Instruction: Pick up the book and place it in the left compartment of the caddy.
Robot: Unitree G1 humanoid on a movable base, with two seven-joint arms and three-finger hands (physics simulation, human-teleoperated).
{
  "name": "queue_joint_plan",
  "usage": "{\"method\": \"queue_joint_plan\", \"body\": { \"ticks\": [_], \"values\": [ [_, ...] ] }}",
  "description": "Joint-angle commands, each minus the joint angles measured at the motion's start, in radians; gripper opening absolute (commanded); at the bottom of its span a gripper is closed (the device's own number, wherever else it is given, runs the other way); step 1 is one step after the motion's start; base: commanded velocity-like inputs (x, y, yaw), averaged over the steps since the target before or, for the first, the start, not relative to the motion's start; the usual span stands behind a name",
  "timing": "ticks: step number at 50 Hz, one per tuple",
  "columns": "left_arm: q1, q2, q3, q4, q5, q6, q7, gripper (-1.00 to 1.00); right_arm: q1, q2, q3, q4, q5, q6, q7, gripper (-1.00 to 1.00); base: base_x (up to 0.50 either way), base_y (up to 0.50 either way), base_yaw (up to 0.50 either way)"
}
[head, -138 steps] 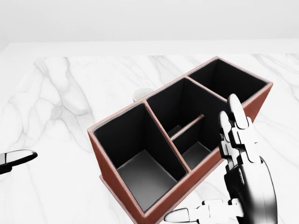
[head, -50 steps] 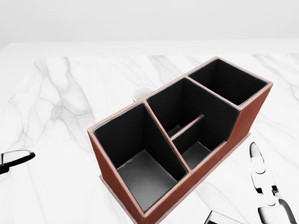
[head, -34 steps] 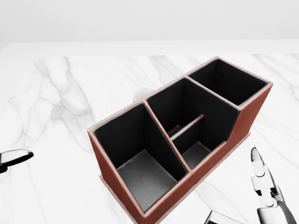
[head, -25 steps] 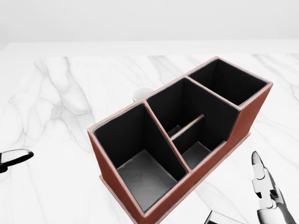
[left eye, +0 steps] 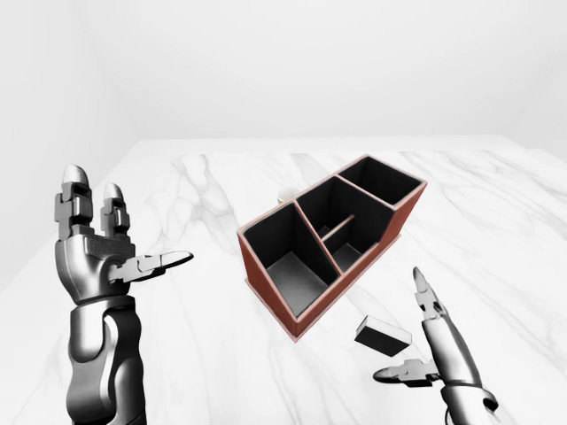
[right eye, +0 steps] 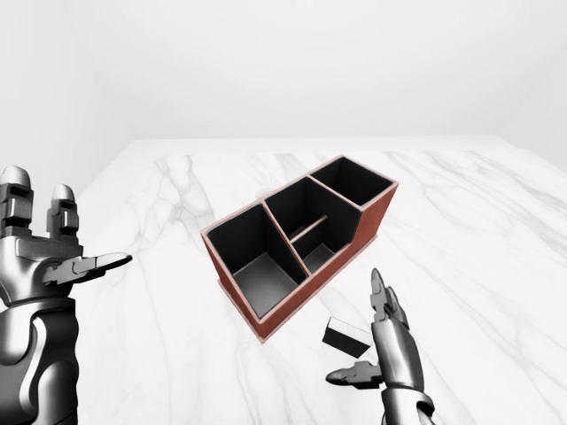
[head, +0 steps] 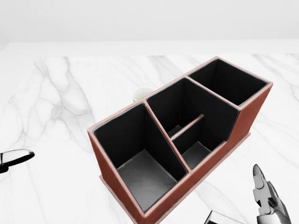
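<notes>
I have the right hand (left eye: 423, 350) low with its fingers spread, empty, so it can come onto the book (left eye: 383, 335) lying flat on the marble table (left eye: 496, 230) just beside its thumb. The caddy (left eye: 330, 237) sits beyond the fingertips, its left compartment (left eye: 288, 261) bare. My left hand (left eye: 102, 252) is raised open, clear of things.

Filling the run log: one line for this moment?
book: on table, beside caddy | right hand: open by book | left hand: open, raised | left compartment: empty
</notes>
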State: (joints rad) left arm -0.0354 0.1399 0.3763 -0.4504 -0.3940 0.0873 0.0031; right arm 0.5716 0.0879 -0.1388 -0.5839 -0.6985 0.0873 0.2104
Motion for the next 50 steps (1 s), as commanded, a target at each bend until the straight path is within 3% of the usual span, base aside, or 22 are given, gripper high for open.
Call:
{"method": "queue_joint_plan", "body": {
  "ticks": [1,16,24,44,50],
  "values": [
    [0.001,-0.002,-0.003,0.007,0.005,0.0,-0.001,1.0,-0.002,0.007,-0.012,0.014,-0.025,0.0,0.007,1.0,0.0,0.0,0.0],
    [-0.001,0.0,-0.002,0.013,0.006,0.0,-0.002,1.0,-0.031,-0.014,0.023,0.033,-0.05,0.0,0.027,1.0,0.0,0.0,0.0],
    [0.007,-0.006,-0.01,0.002,0.011,0.0,0.001,1.0,-0.067,-0.041,-0.006,0.092,-0.025,0.0,0.041,1.0,0.0,0.0,0.0],
    [0.005,-0.005,-0.005,0.008,0.007,0.0,0.004,1.0,-0.027,0.02,-0.094,-0.027,-0.093,0.0,0.191,1.0,0.0,0.0,0.0],
    [0.008,-0.009,-0.012,0.007,0.014,0.0,0.003,1.0,-0.035,0.021,-0.085,0.005,-0.13,0.0,0.222,1.0,0.0,0.0,0.0]
  ]
}}
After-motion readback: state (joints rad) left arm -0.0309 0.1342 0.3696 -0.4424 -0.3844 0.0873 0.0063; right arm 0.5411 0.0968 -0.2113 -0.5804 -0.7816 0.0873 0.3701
